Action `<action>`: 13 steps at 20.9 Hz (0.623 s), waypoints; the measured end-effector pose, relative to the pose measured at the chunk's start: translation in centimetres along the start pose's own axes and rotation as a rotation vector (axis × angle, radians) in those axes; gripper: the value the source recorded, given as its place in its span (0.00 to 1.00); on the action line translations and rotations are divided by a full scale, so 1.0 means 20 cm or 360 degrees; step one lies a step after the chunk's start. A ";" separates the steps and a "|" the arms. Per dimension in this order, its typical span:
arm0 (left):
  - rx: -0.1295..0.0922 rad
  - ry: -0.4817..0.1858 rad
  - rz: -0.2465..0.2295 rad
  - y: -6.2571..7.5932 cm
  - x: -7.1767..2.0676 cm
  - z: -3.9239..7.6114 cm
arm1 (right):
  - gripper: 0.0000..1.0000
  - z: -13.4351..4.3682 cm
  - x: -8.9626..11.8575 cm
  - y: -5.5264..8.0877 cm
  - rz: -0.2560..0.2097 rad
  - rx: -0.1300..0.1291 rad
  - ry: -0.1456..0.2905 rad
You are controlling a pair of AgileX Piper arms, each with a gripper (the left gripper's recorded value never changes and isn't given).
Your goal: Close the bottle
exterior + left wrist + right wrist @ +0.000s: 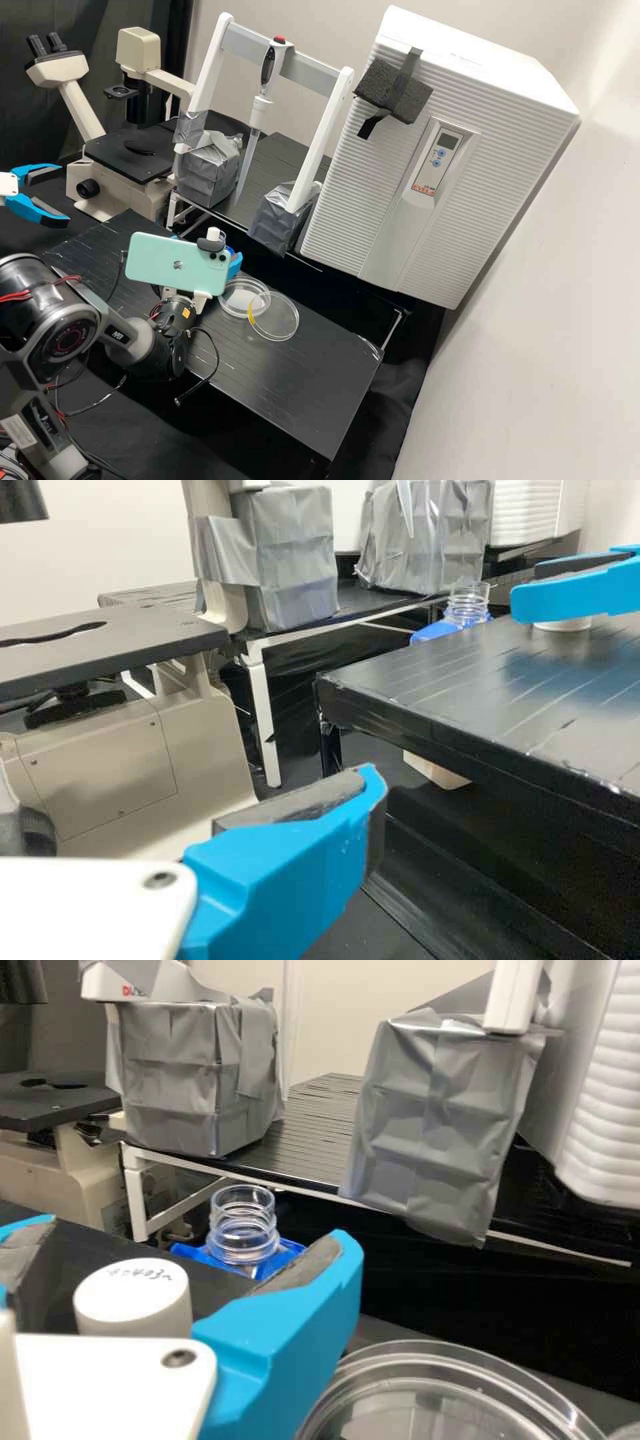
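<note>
Two pincers are at the black tabletop (300, 373): the left pincer (61, 195) hangs off its left end beside the microscope (113, 167), its blue fingers spread apart with nothing between them. The right pincer (190, 1245) sits low at the tabletop's far edge, and I cannot tell whether it is clamped on or loose around what lies inside it. Just beyond it stands the clear bottle (243, 1225), upright and open-necked on a blue base (285, 1252), while the white cap (132, 1302) sits within the right pincer, apart from the bottle.
</note>
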 end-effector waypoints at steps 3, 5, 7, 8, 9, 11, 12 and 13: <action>0.0005 0.0000 0.0004 0.00 0.002 0.00 | 0.00 0.00 0.00 0.00 0.0000 -0.0003 0.0000; 0.0005 0.0000 0.0004 0.00 0.002 0.00 | 0.00 0.00 0.00 0.00 0.0000 -0.0011 0.0000; 0.0005 0.0000 0.0004 0.00 0.002 0.00 | 0.00 0.00 0.00 0.00 0.0000 -0.0015 0.0000; 0.0005 0.0000 0.0004 0.00 0.002 0.00 | 0.00 0.00 0.00 0.00 0.0000 -0.0015 0.0000; 0.0005 0.0000 0.0004 0.00 0.002 0.00 | 1.00 0.00 0.00 0.00 0.0000 -0.0018 0.0000; 0.0005 0.0000 0.0004 0.00 0.002 0.00 | 1.00 0.00 0.00 0.00 0.0007 -0.0027 -0.0001; 0.0005 0.0000 0.0004 0.00 0.002 0.00 | 1.00 0.00 0.00 0.00 0.0017 -0.0043 -0.0002; 0.0005 0.0000 0.0004 0.00 0.002 0.00 | 1.00 -0.01 0.01 0.00 0.0020 -0.0058 -0.0003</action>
